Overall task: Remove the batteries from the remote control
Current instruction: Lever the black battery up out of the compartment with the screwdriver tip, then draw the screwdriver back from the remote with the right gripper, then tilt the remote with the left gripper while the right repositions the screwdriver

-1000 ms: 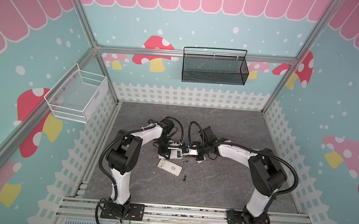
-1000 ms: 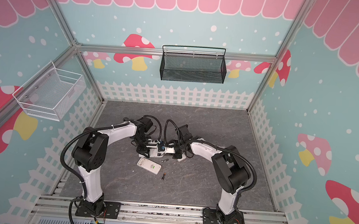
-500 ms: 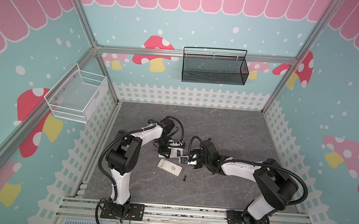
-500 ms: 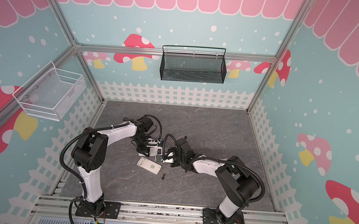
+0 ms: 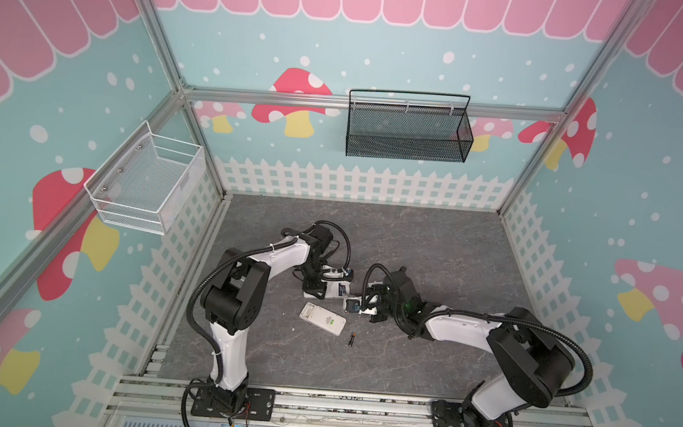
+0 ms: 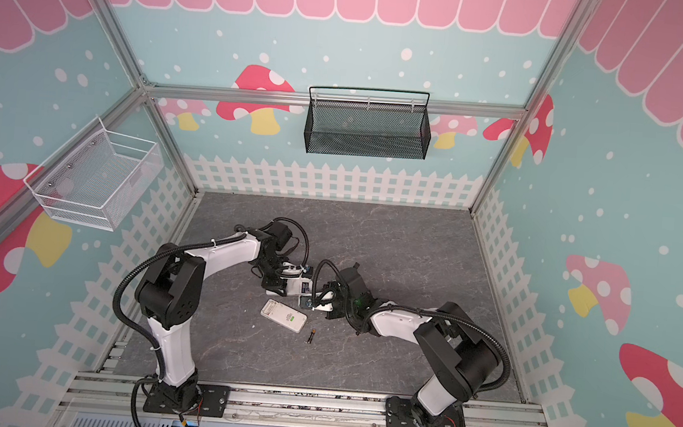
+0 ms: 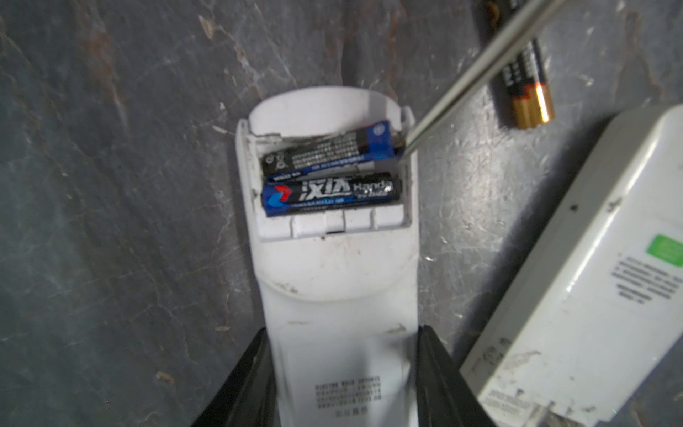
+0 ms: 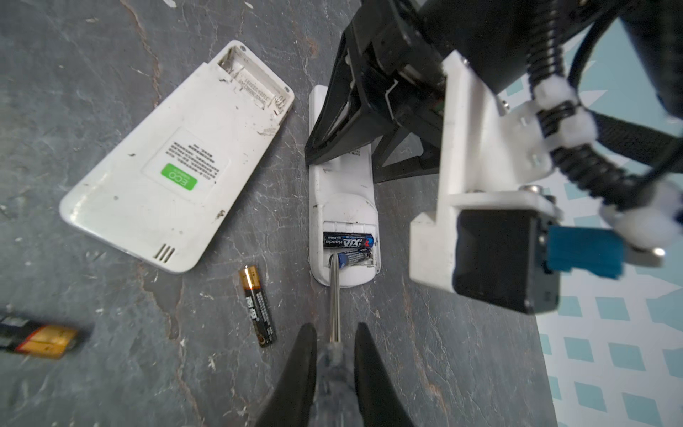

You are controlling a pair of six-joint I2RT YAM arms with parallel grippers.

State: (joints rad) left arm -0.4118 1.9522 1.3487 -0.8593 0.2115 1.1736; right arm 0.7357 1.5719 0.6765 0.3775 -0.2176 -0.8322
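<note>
Prying battery (image 7: 329, 151) up | screwdriver (image 8: 335, 295) clamped in right gripper (image 8: 335, 329), remote (image 7: 332, 281) in left gripper (image 7: 343, 331) | tip's best levered gently

The grey, stone-patterned tabletop (image 5: 432, 251) carries a wide remote (image 8: 177, 159) and a narrow remote (image 8: 342, 207), both white, lying back-up side by side. A gold-ended battery (image 8: 257, 306) lies loose nearby, a second battery (image 8: 37, 340) farther off.

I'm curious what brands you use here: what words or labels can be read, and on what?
"iXIA Handa": flat-lying battery in the narrow remote.
"ECO": green label on the wide remote.
Too blurred or small: print on both remotes, the tilted battery, the gold-ended batteries.
</note>
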